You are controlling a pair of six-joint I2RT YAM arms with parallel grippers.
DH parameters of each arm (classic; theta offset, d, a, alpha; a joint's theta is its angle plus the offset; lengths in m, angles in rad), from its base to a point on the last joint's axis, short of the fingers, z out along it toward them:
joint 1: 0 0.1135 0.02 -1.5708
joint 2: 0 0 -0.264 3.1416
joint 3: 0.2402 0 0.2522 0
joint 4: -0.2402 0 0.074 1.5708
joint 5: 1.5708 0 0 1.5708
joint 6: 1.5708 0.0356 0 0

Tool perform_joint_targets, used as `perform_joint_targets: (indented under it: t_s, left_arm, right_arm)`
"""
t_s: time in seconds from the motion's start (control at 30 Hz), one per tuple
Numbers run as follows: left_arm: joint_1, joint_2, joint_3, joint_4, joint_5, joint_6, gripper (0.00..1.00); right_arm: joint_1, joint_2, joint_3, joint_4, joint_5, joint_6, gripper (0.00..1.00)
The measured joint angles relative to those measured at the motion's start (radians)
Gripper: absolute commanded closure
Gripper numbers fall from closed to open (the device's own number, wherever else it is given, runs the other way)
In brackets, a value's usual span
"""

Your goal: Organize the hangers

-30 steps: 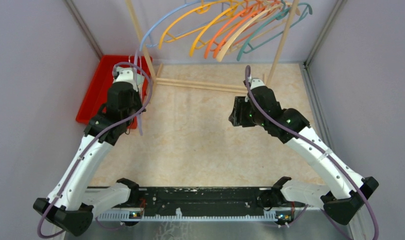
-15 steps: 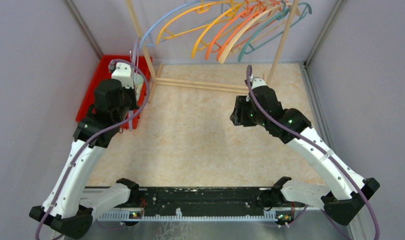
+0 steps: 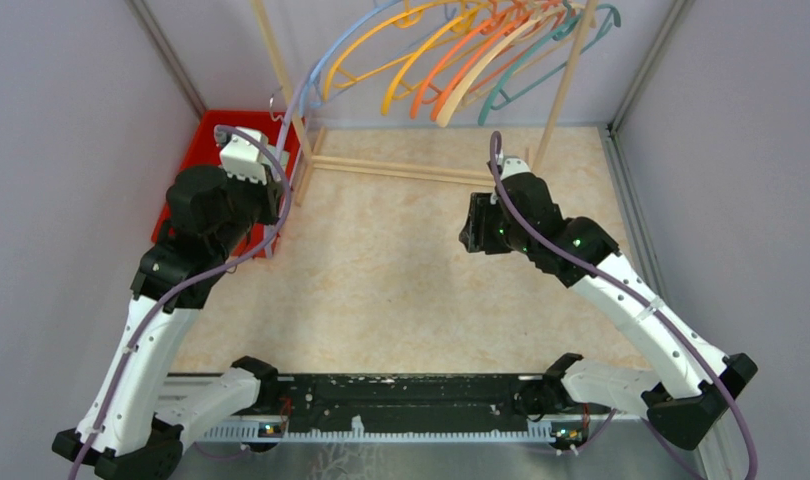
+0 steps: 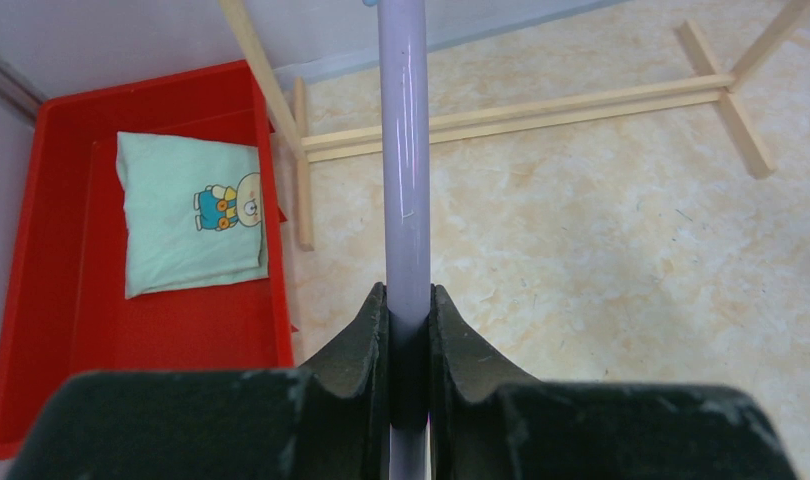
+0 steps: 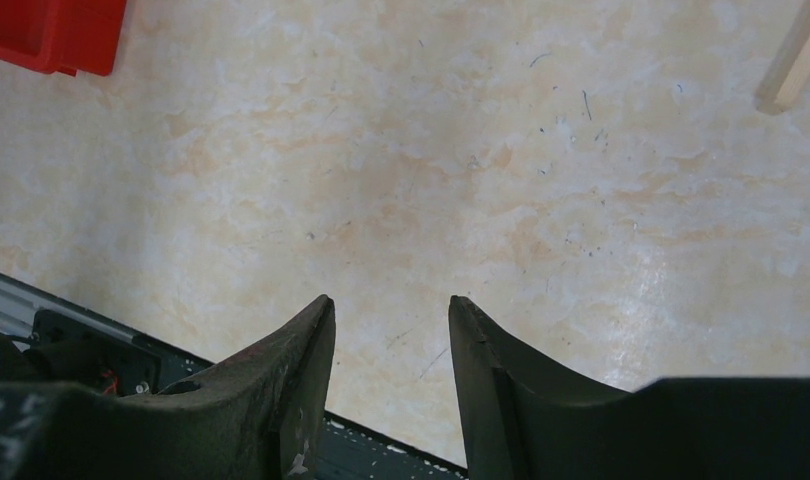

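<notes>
Lavender hanger (image 4: pixel 404 150): thin bar pinched in the left gripper (image 4: pixel 408 305); runs up past the left post of the wooden rack (image 4: pixel 541 108) toward its top. Whether its hook is on the rail, cannot tell.
Left gripper: clenched on that bar, raised just beside the red tray (image 4: pixel 41 300).
Right gripper (image 5: pixel 391 305): jaws parted, nothing between them; over bare table (image 5: pixel 501 170), well apart from the left.
Other hangers (image 3: pixel 451 62): light blue, yellow, orange, peach, teal; bunched along the rack's top.
Tray contents: folded pale green cloth (image 4: pixel 186 215), cartoon print.
</notes>
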Motion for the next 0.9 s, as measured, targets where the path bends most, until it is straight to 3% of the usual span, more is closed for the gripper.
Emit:
perform_joint_targets:
  t_s: [0.23, 0.47, 0.67, 0.9]
  left_arm:
    - [-0.001, -0.011, 0.0, -0.04, -0.013, 0.037, 1.0]
    - [-0.001, 0.1, 0.043, -0.066, -0.105, 0.059, 1.0]
    - [0.0, 0.272, 0.212, -0.032, -0.117, 0.083, 1.0]
    - [0.011, 0.555, 0.528, -0.029, -0.022, 0.088, 1.0]
  right_arm:
    - [0.0, 0.007, -0.019, 0.01, -0.003, 0.003, 0.54]
    - [0.0, 0.009, -0.02, 0.02, -0.004, 0.003, 0.54]
    - [0.0, 0.024, -0.007, 0.016, 0.003, -0.002, 0.54]
    - [0.0, 0.026, 0.031, 0.014, 0.028, -0.014, 0.54]
